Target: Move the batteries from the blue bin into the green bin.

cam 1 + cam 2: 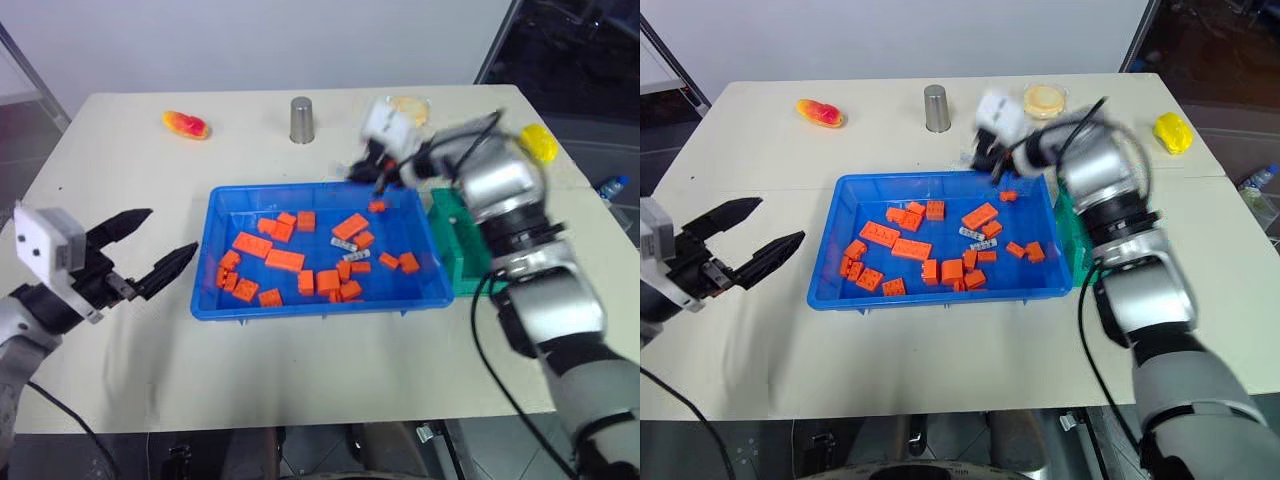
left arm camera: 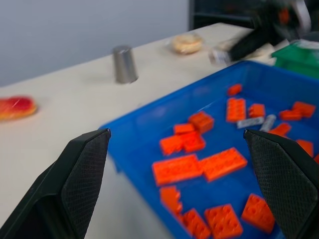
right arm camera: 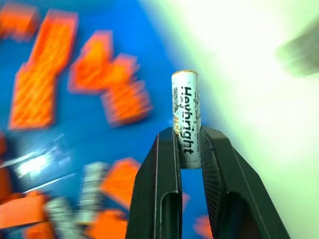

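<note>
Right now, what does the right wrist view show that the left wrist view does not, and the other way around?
Right wrist view: the right end effector shut on a battery, the word "Heybright" readable on it.

Left wrist view: the open left end effector, a metal cup, a red-yellow object, a round beige item and the green bin.

Both: the blue bin, orange blocks and loose batteries inside it.

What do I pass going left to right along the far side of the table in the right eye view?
Red-and-yellow toy → metal cup → round dish → yellow toy.
</note>
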